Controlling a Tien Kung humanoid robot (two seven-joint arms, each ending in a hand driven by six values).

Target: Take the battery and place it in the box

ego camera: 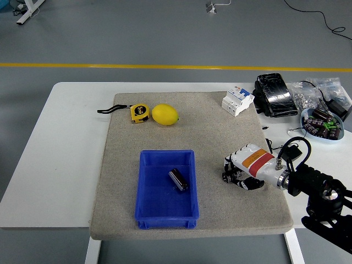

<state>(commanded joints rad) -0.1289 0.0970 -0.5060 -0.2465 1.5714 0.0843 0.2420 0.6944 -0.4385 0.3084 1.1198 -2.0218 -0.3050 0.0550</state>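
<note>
1. The battery (177,180) is lying inside the blue box (165,220), a bit right of the middle of its floor and tilted on a diagonal.
2. The box sits on a grey mat (220,132) on the white worktop (66,143), toward the mat's near edge.
3. The right hand (242,171) is just to the right of the box, low over the mat and not touching the box. Its fingers are curled under and it's got nothing in it.
4. No sign of the left arm.
5. At the back of the mat there's a yellow tape measure (139,112) with a lemon (164,114) just beside it, and a white circuit breaker (237,100) over at the far right corner.
6. Off the mat on the right: a black wrapped block (275,94), some clear bags of small parts (313,91), and a pale blue bowl (324,125) full of more dark batteries.
</note>
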